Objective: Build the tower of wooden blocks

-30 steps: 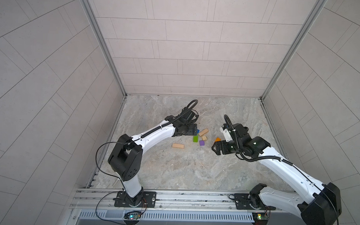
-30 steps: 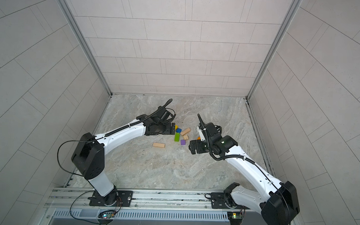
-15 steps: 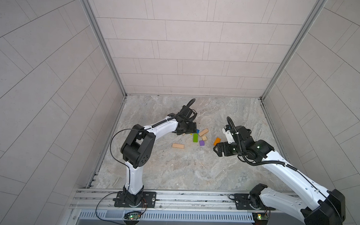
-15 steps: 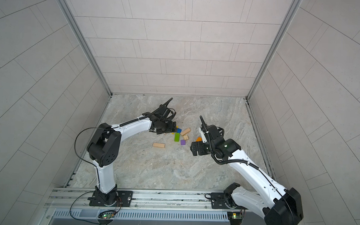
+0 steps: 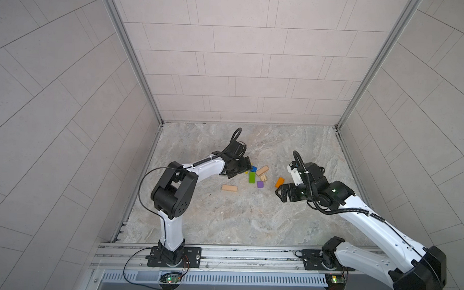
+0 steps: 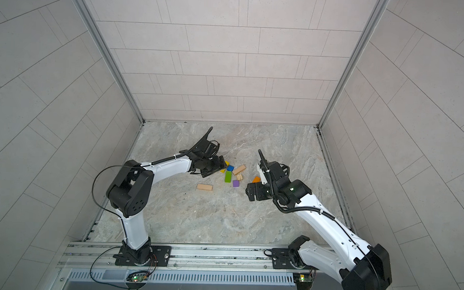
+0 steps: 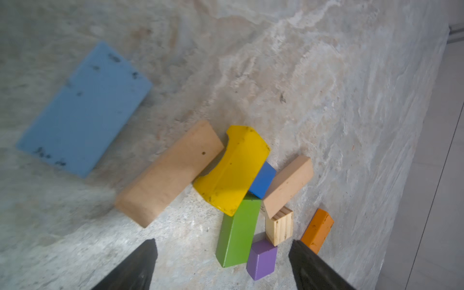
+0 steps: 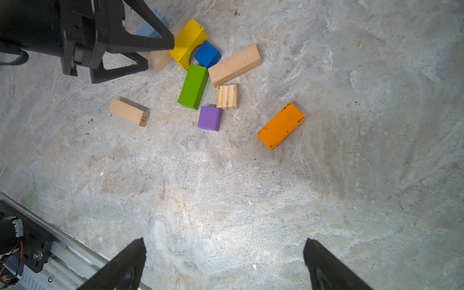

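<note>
Wood blocks lie clustered loosely on the bench.
Left tool hovers at the cluster's edge, jaws apart, empty; right tool hangs near the orange bar, equally spread, empty.

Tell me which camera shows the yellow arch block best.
The left wrist view: the yellow arch block fills the middle, close, its curved cut-out plain. The right wrist view shows the block nearly whole but smaller. In a top view only yellow slivers peek past the left gripper.
</note>
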{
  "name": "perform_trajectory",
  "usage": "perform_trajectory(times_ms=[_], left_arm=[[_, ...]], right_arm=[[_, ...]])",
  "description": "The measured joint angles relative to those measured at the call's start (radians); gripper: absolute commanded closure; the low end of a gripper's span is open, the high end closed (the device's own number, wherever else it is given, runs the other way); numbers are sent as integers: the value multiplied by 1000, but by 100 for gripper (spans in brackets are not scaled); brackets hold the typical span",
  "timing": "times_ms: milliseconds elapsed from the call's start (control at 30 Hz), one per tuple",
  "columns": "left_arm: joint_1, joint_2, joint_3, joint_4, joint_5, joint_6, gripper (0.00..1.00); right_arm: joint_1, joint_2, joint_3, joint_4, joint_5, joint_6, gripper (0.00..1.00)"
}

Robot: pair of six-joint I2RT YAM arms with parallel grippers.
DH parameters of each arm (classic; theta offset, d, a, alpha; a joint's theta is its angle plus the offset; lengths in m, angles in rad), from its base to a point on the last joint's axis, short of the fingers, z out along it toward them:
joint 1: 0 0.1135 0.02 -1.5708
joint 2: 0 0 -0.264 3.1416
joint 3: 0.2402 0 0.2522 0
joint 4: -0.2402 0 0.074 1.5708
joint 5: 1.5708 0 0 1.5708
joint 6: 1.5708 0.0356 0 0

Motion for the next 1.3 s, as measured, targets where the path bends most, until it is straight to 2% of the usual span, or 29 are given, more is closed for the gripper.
perform_trajectory(times_ms=[333,633,1067,1300], left_arm=[[-29,18,227,-189,-181,-210,8],[-32,165,451,-432,-269,-271,4],[-9,301,632,-634,-248,-329,4],[-2,354,658,-662,-201,-364,7]], right_arm=[[0,3,-7,0,0,0,1],[0,3,-7,0,4,-1,1],[0,-4,-20,13,5,-1,1],[0,-14,-45,21,8,-1,1]])
